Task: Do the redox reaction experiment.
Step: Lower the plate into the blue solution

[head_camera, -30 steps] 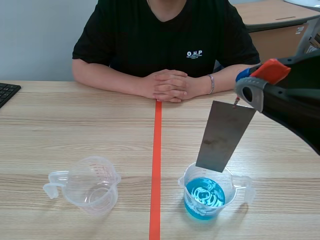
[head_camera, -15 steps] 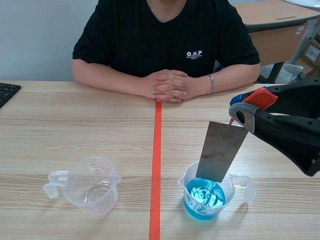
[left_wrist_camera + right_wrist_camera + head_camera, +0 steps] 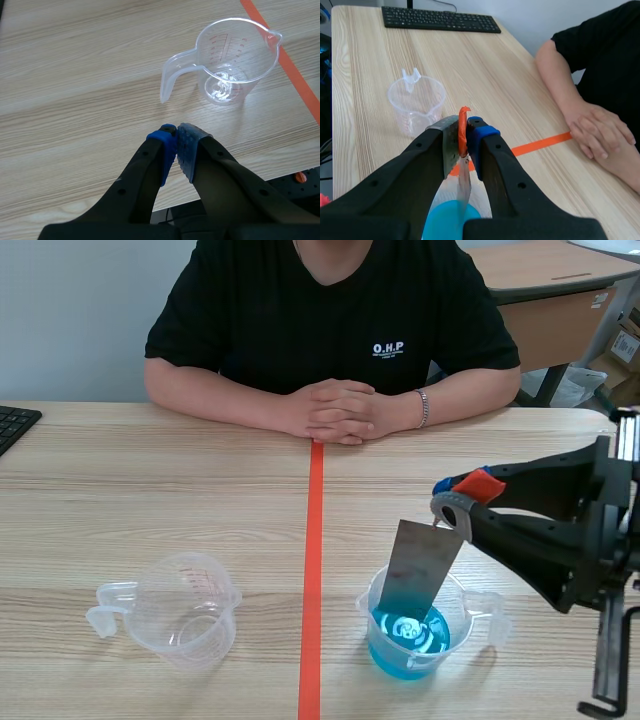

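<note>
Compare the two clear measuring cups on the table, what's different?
The right cup holds blue liquid; the left cup looks empty. The metal plate, held by the right pincer, dips into the right cup; nothing is in the left cup. The left cup's handle points outward left, the right cup's outward right. Both are clear plastic, upright, one each side of the tape line.
</note>
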